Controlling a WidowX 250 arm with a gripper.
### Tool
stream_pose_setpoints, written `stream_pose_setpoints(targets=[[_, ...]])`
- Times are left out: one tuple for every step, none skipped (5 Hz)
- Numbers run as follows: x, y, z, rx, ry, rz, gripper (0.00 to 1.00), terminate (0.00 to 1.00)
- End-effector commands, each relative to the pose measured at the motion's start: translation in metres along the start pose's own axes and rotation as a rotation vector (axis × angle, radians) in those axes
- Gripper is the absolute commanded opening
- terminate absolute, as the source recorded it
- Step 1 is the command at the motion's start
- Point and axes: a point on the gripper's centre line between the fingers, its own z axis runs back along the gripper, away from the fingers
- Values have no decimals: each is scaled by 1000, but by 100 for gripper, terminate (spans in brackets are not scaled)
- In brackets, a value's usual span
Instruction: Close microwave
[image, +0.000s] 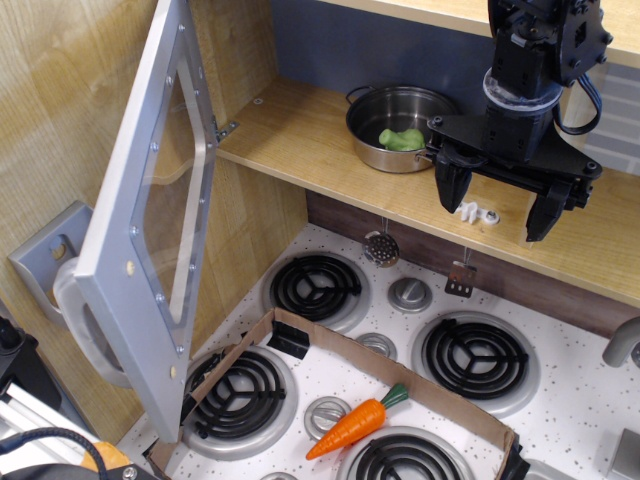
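Toy kitchen, wooden shelf (330, 165) over stovetop (400, 340). Microwave (150, 220) door swung wide open at left. Pincer (495, 205) above shelf, jaws apart, empty, well right of door.

wood-grain wall (60, 110), wooden shelf (300, 135), speckled stovetop (560, 415)
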Motion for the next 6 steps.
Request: stream_pose_setpoints(targets=[[0, 0, 0, 0, 0, 0, 100, 0], [-1, 10, 32, 70, 34, -25, 100, 0], [-3, 24, 65, 134, 57, -74, 100, 0], [-9, 44, 90, 202, 45, -120, 100, 0], [-17, 70, 109, 241, 65, -170, 100, 0], [-27, 100, 132, 324, 75, -247, 100, 0]])
